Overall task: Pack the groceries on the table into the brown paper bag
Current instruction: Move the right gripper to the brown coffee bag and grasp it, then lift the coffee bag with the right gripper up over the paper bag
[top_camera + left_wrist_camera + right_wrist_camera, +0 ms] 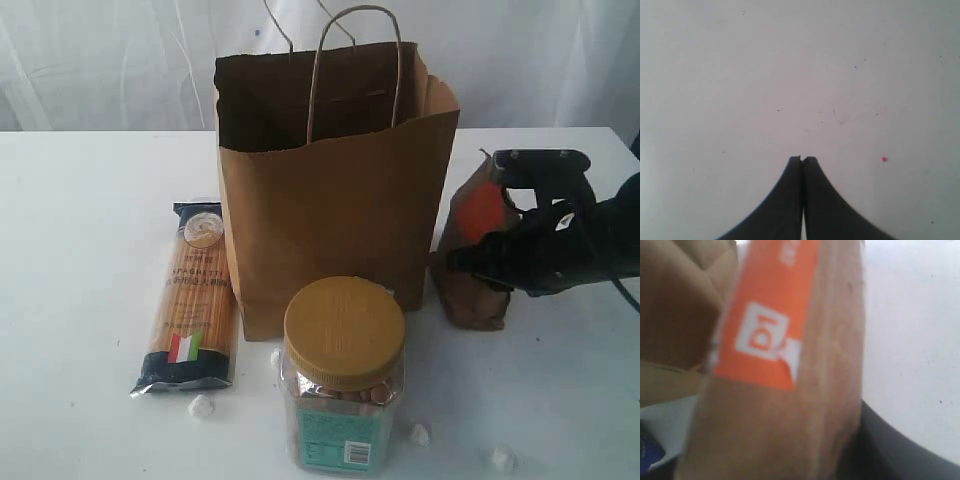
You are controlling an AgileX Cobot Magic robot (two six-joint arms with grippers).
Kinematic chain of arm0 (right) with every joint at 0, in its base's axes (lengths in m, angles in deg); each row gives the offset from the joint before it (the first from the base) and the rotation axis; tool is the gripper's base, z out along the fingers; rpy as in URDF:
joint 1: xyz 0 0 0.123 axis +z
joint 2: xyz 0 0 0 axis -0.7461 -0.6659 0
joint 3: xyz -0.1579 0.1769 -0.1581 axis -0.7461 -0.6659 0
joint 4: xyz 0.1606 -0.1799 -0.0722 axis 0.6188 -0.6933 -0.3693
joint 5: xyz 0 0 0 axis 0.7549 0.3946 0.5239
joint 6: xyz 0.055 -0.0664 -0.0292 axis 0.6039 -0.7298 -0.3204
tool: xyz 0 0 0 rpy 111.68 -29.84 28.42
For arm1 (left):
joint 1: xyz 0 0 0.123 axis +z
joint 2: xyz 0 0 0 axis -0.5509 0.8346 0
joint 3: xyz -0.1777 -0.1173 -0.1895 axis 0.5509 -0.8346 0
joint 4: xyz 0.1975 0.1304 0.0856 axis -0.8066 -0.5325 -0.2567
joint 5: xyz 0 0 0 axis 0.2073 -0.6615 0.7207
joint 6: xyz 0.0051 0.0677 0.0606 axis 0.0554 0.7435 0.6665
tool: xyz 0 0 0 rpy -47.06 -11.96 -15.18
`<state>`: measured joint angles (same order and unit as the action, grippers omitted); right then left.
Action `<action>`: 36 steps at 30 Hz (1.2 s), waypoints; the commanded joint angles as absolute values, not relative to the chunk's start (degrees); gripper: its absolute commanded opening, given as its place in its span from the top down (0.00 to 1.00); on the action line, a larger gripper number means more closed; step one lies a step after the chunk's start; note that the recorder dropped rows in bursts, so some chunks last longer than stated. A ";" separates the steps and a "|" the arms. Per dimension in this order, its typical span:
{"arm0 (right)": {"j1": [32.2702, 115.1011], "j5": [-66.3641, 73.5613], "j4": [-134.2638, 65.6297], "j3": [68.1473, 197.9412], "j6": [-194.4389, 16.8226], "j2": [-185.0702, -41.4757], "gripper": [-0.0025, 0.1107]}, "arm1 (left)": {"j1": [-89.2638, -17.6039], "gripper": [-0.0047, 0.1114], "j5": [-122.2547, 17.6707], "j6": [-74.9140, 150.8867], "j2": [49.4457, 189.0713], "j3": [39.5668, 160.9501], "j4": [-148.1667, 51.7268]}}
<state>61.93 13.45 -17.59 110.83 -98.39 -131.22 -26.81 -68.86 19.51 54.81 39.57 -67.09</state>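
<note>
**Q:** White tabletop (80, 250), pale curtain behind it. Anything readable from the exterior cam?

**A:** Not much tbh. The spaghetti packet (190, 300) lies flat just left of the brown paper bag (330, 220), with an Italian flag near its lower end. The lettering is too small for me. The yellow-lidded jar (343, 380) stands in front of the bag with a teal label, print unreadable. The brown pouch (470, 300) stands just right of the bag. The right gripper (478, 212) straddles it, one finger hidden behind and one across the front. Squeezing or not, can't tell.

**Q:** Left wrist cam?

**A:** The left gripper (803, 159) has its fingers pressed together over bare tabletop.

**Q:** Right wrist?

**A:** The pouch fills the shot, blurry, right up between the jaws. Its orange label (767, 315) has a white square logo I can't read. The bag is beside it.
</note>
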 commanded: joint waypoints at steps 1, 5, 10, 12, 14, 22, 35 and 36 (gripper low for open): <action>61.91 12.76 -17.65 110.95 -98.15 -130.54 0.85 | -26.70 0.96 -68.91 19.43 54.84 39.57 -66.74; 61.91 13.38 -17.34 110.95 -96.56 -127.08 0.93 | -26.70 0.96 -68.91 19.43 54.84 39.57 -66.74; 61.91 15.38 -17.72 110.95 -96.73 -119.97 0.93 | -26.70 0.96 -68.91 19.43 54.84 39.57 -66.74; 61.91 18.15 -19.73 110.95 -96.93 -115.84 0.93 | -26.70 0.96 -68.91 19.43 54.84 39.57 -66.74; 61.91 20.78 -23.82 110.95 -96.42 -111.39 0.93 | -26.70 0.96 -68.91 19.43 54.84 39.57 -66.74; 61.91 23.90 -47.13 110.95 -75.46 -103.07 0.93 | -26.70 0.96 -68.91 19.43 54.84 39.57 -66.74; 61.91 22.92 -50.95 110.73 -71.23 -85.22 0.93 | -26.70 0.96 -68.91 19.43 54.84 39.57 -66.74; 61.91 22.66 -50.80 110.73 -70.94 -83.90 0.93 | -26.70 0.96 -68.91 19.43 54.84 39.57 -66.74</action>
